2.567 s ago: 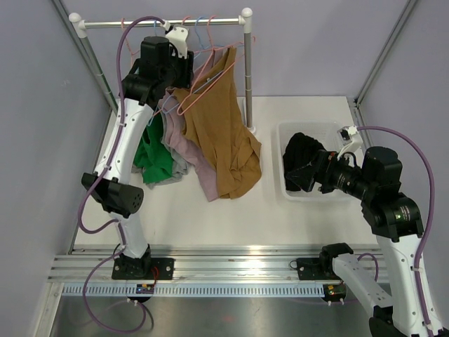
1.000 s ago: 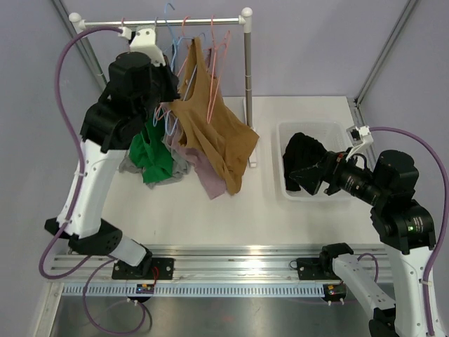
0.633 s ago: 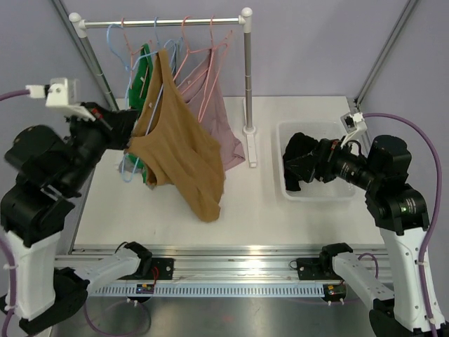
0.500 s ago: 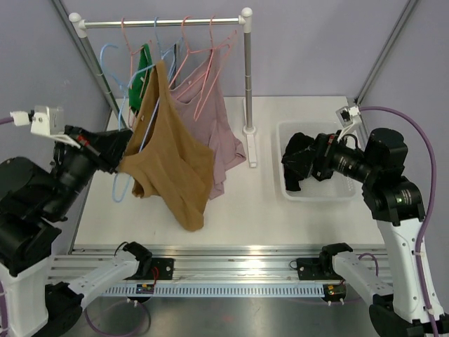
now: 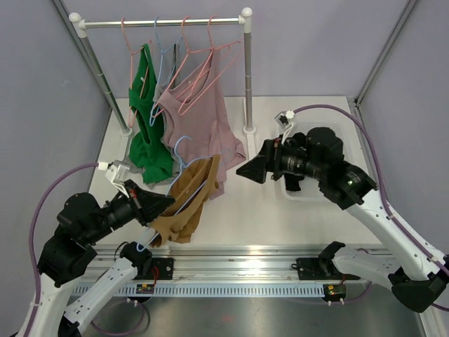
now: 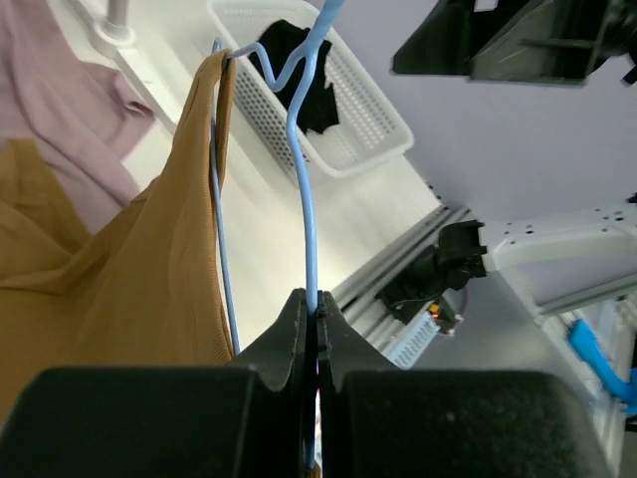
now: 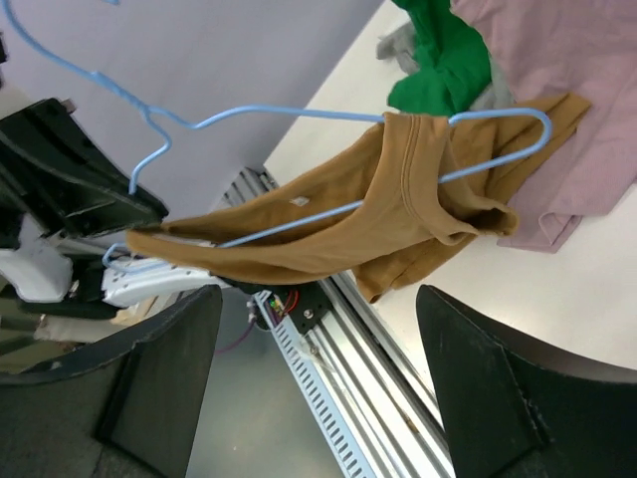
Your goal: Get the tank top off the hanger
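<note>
The brown tank top (image 5: 188, 200) hangs on a light-blue hanger (image 5: 181, 149) low over the table's near left. My left gripper (image 5: 156, 203) is shut on the hanger's wire. In the left wrist view the wire (image 6: 311, 199) runs up from between the closed jaws of the gripper (image 6: 317, 311), with the tank top (image 6: 129, 289) draped at left. My right gripper (image 5: 250, 170) is open just right of the garment and apart from it. In the right wrist view the tank top (image 7: 398, 209) and hanger (image 7: 299, 115) lie beyond my open right gripper (image 7: 318, 398).
A clothes rack (image 5: 247, 77) at the back carries a green top (image 5: 146, 119) and a pink top (image 5: 203, 116) on pink and blue hangers. A white basket (image 5: 298, 194) holding a black garment sits under my right arm. The aluminium rail (image 5: 231, 267) runs along the near edge.
My left arm has brought the hanger with the tank top off the rack and down toward the near table edge. My right arm has swung left from the basket toward the garment.
</note>
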Controlling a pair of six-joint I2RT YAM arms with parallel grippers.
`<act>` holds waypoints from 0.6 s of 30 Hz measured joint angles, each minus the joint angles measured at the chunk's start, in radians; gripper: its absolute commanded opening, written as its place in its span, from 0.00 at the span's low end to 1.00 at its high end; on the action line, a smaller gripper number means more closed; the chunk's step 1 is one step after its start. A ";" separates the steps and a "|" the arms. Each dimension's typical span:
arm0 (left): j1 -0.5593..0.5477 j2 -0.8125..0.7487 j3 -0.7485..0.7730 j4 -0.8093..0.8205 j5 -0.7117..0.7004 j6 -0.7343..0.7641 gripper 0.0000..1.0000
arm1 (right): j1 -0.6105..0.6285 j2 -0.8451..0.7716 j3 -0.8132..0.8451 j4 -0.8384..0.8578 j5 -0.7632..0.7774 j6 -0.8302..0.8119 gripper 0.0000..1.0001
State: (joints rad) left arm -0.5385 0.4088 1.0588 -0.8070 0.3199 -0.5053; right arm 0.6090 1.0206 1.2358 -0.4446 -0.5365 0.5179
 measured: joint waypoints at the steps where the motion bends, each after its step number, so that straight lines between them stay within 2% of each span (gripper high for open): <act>1: 0.000 -0.010 -0.028 0.018 0.015 -0.023 0.00 | 0.040 0.001 -0.027 0.021 0.051 0.008 0.84; 4: 0.000 -0.033 -0.111 0.100 0.056 -0.099 0.00 | 0.154 0.027 -0.089 0.074 0.212 0.018 0.79; 5: 0.000 -0.038 -0.132 0.121 0.066 -0.121 0.00 | 0.189 0.045 -0.099 0.089 0.268 0.017 0.74; 8: 0.000 -0.056 -0.192 0.180 0.082 -0.185 0.00 | 0.263 0.110 -0.104 0.126 0.392 0.006 0.72; 13: 0.000 -0.076 -0.219 0.238 0.095 -0.257 0.00 | 0.280 0.196 -0.108 0.171 0.559 -0.029 0.56; 18: 0.000 -0.082 -0.222 0.274 0.098 -0.286 0.00 | 0.280 0.271 -0.104 0.191 0.623 -0.060 0.55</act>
State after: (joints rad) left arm -0.5385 0.3264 0.8368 -0.5331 0.4179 -0.7914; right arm 0.8886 1.2915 1.1320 -0.2535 0.0868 0.4580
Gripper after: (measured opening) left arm 0.023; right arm 0.556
